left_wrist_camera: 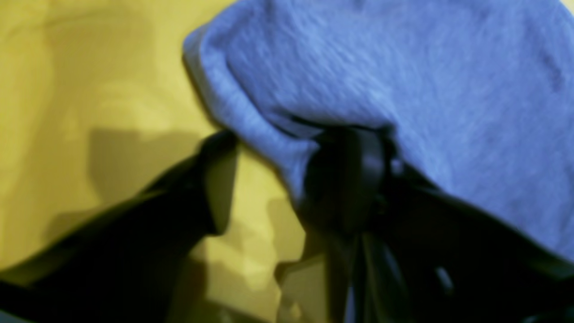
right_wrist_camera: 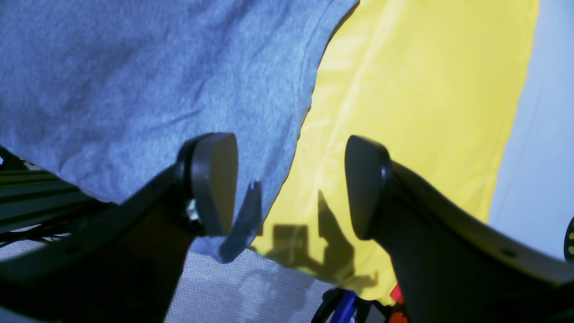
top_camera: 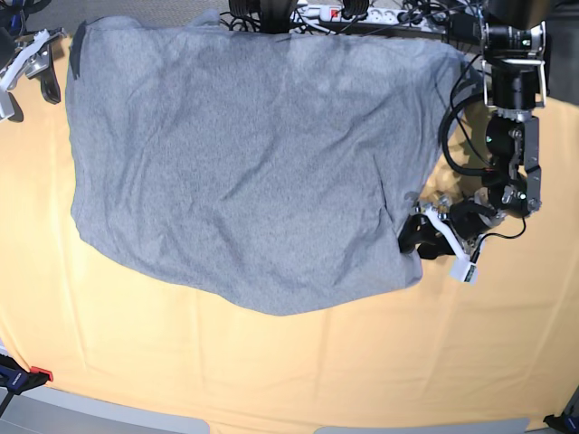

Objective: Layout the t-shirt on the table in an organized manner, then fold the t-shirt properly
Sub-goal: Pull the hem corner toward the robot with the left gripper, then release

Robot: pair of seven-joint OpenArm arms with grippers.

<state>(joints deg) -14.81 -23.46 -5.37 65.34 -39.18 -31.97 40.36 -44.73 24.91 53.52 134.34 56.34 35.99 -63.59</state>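
The heather-grey t-shirt (top_camera: 244, 172) lies spread across the far half of the table (top_camera: 298, 371), plain side up with no lettering showing. My left gripper (top_camera: 418, 237) sits low at the shirt's right edge. In the left wrist view its jaws (left_wrist_camera: 287, 150) stand apart; the shirt's hem (left_wrist_camera: 251, 112) drapes over one finger and yellow table (left_wrist_camera: 89, 89) shows through the gap. My right gripper (top_camera: 32, 63) hovers at the far left corner. Its fingers (right_wrist_camera: 289, 179) are open and empty above the shirt's edge (right_wrist_camera: 134, 80) and the table (right_wrist_camera: 403, 89).
A power strip and cables (top_camera: 362, 14) run along the far edge. The left arm's column (top_camera: 511, 81) stands at the far right. A red clamp (top_camera: 36, 372) grips the near left corner. Grey floor (right_wrist_camera: 538, 134) lies past the table's edge.
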